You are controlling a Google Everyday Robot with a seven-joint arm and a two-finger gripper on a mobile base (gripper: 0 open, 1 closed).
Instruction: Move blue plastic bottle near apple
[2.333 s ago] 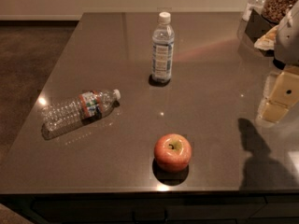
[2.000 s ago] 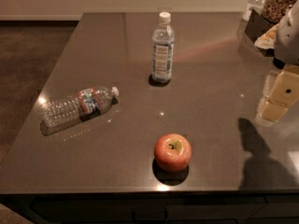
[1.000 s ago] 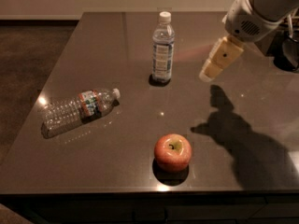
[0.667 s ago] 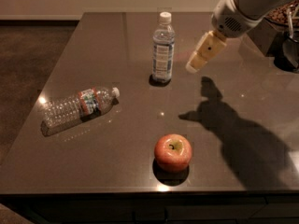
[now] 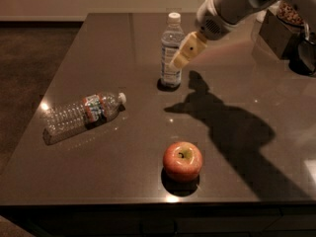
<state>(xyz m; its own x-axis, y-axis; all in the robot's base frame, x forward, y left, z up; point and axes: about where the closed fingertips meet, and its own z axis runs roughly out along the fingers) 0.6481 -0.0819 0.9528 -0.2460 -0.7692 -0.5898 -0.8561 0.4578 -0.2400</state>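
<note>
1. Camera view, the task's things: the blue bottle [image 5: 170,58] stands upright on the bench [image 5: 113,48], cap up, toward the far middle. The apple [image 5: 182,161] sits near the front edge, stem dimple up, well apart from the bottle and almost straight toward the camera from it.
2. Camera view, the jaws: they hang at the end of the arm [image 5: 232,6], which reaches in from the upper right. They are above the bench at the bottle's label height, just beside its right flank, and their tip overlaps that edge. I cannot tell whether they touch it, but they are wide open.
3. The relation that counts: the bottle lies to the left of the jaws, its long axis vertical, so I judge a sideways grasp around the body is the likely approach. Only one arm is present.
4. Count: two bottles, the upright blue one and a ribbed bottle [image 5: 81,115] lying on its side at the left; one apple.
</note>
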